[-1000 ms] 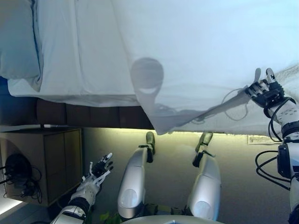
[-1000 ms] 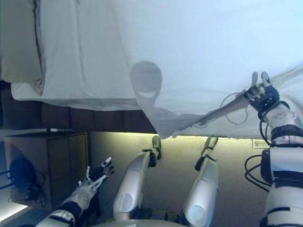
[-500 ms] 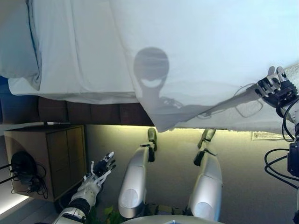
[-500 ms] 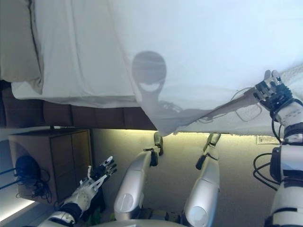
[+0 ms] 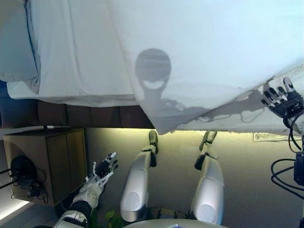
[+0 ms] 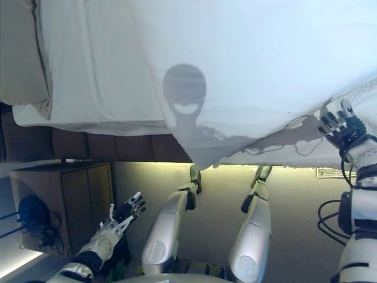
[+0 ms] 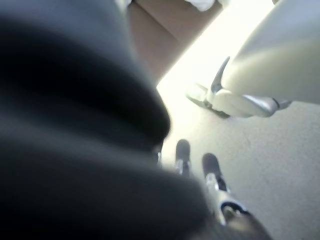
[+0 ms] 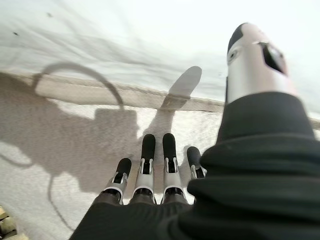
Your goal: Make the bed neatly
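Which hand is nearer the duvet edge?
Right. The right hand is open at the duvet edge on the bed's side, fingers straight. The left hand hangs open low over the floor by the nightstand, well clear of it.

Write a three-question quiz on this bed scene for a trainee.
1. True or false: the right hand grips the duvet.
2. What stands on the floor by the left hand? A) cabinet B) chair C) basket
3. Fill in: the pillow lies at the bed's ___ end as seen from the robot.

Key: 1. False, its fingers are straight. 2. A. 3. Left.
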